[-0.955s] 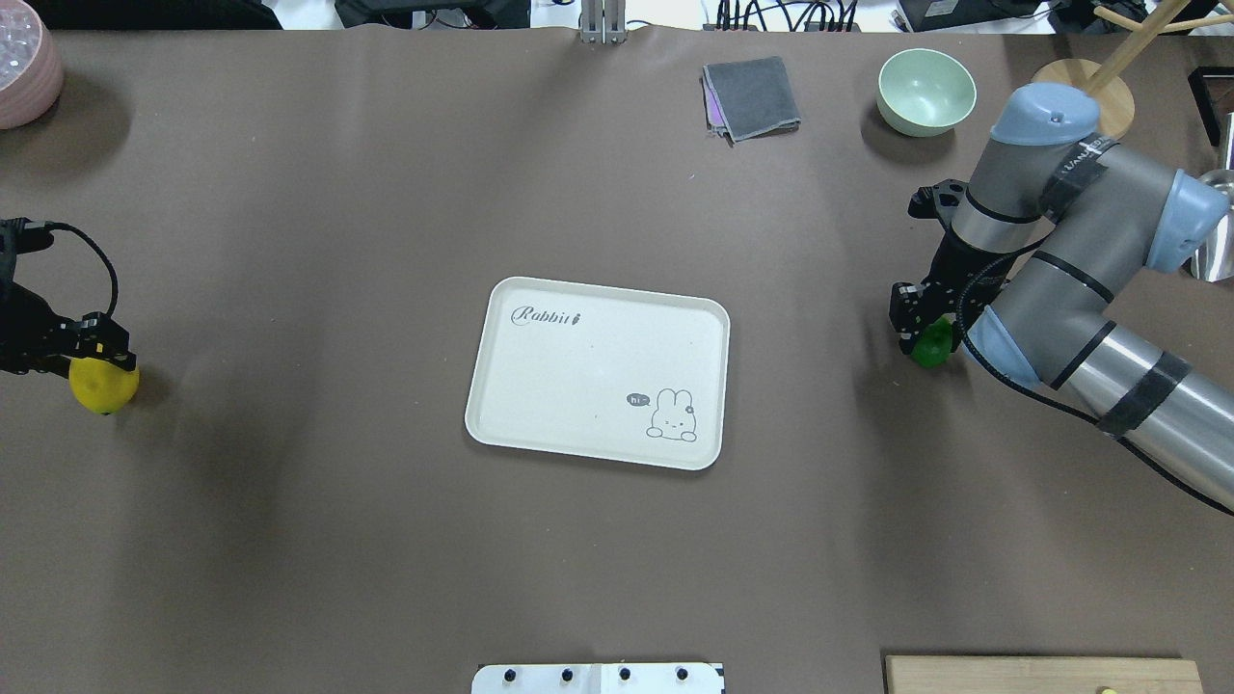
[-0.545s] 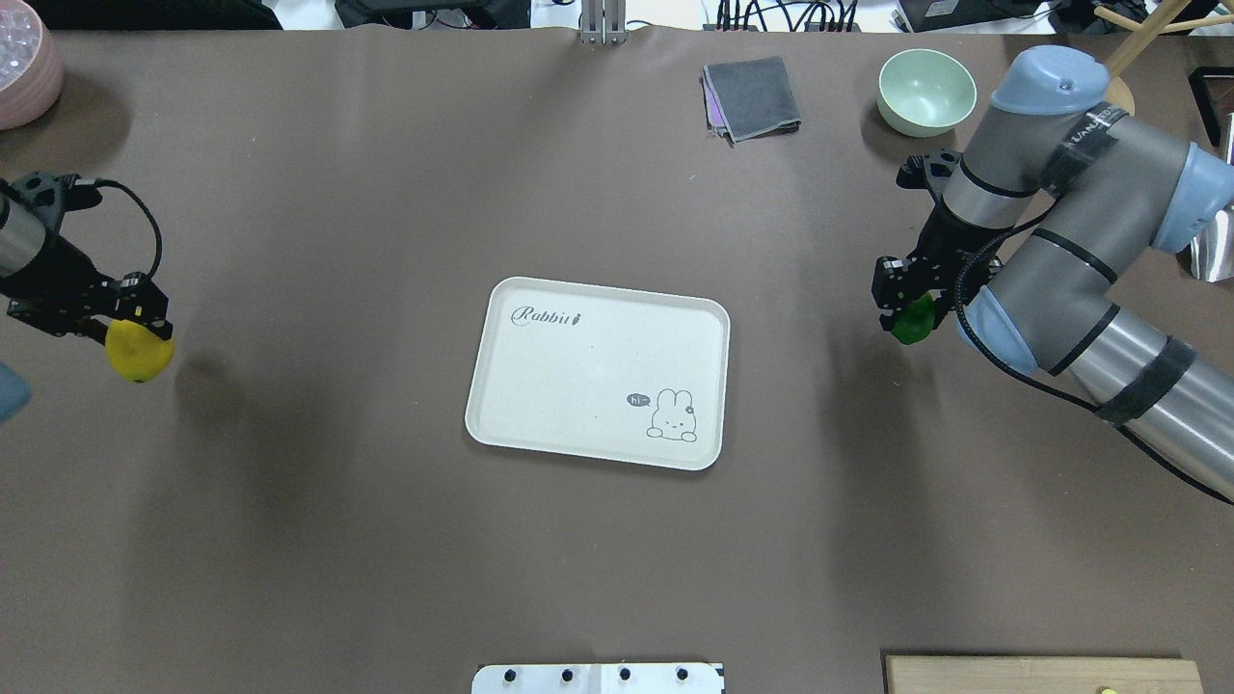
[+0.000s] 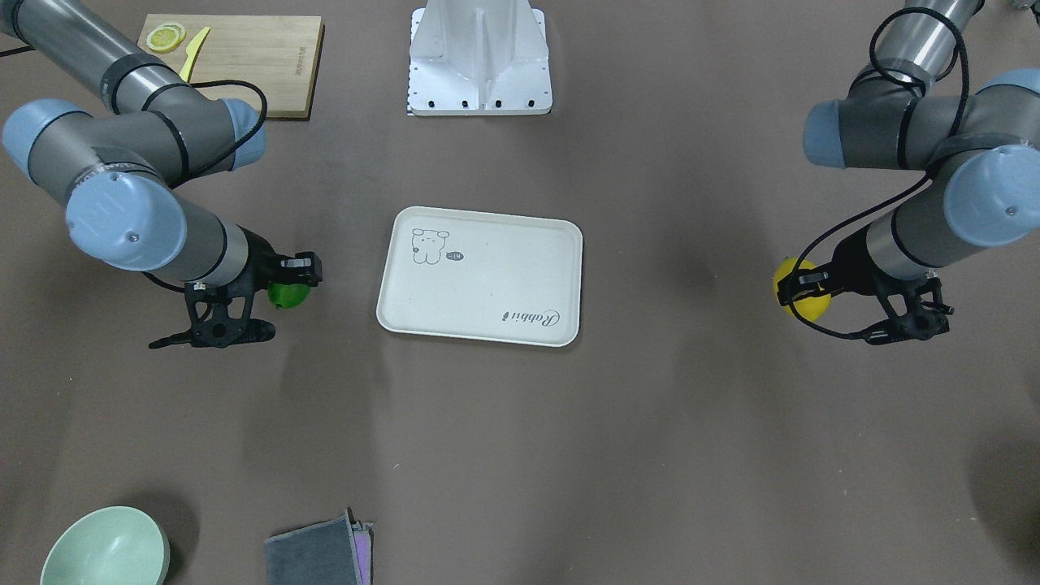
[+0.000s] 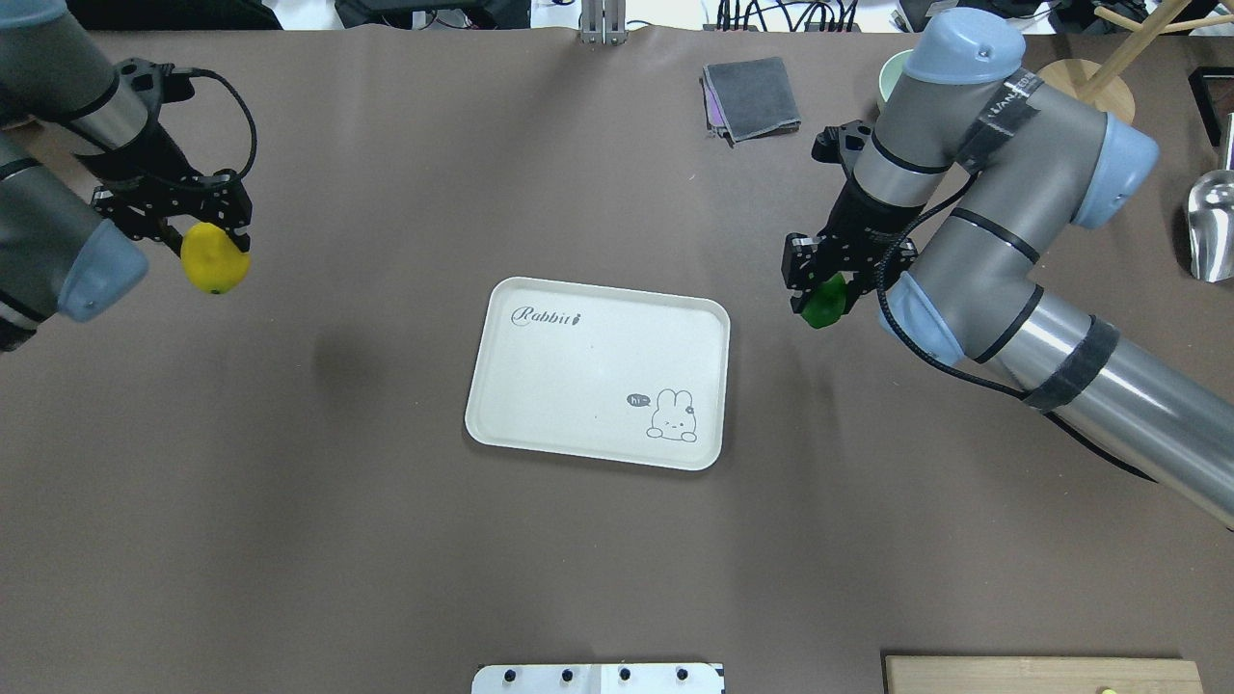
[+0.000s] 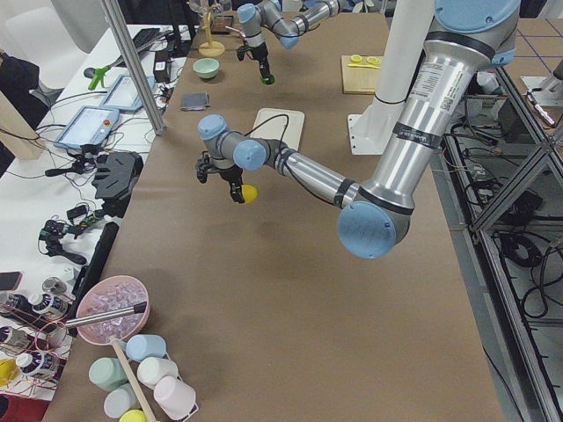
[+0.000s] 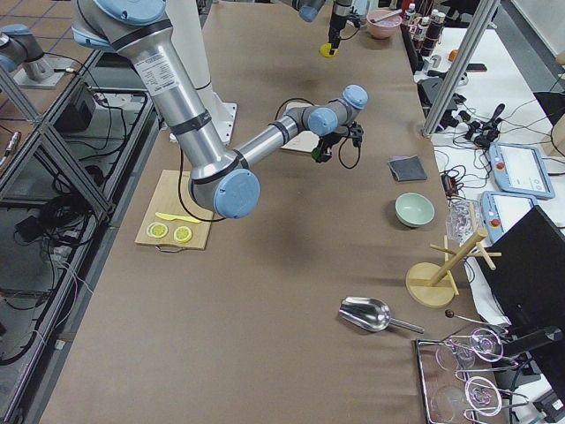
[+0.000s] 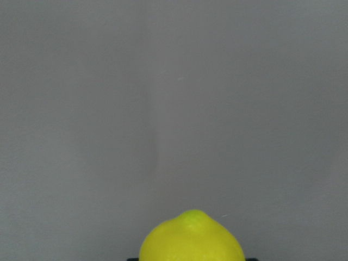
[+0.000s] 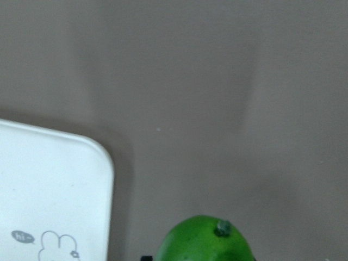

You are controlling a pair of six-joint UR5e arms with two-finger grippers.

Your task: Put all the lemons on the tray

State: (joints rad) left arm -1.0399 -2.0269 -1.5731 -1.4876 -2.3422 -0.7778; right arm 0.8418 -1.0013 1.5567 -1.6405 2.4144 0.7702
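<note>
The cream-white tray with a rabbit drawing lies mid-table and holds nothing; it also shows in the front view and its corner in the right wrist view. My left gripper is shut on the yellow lemon, held above the table well left of the tray; the lemon also shows in the front view and the left wrist view. My right gripper is shut on the green lemon, held just right of the tray's far right corner; it also shows in the front view and the right wrist view.
A folded grey cloth and a pale green bowl lie at the far side. A wooden cutting board with lemon slices sits near the robot's right. A metal scoop and a wooden rack base stand far right.
Both grippers have lifted their lemons and moved inward toward the tray: the left one rightward and farther, the right one leftward and farther.
</note>
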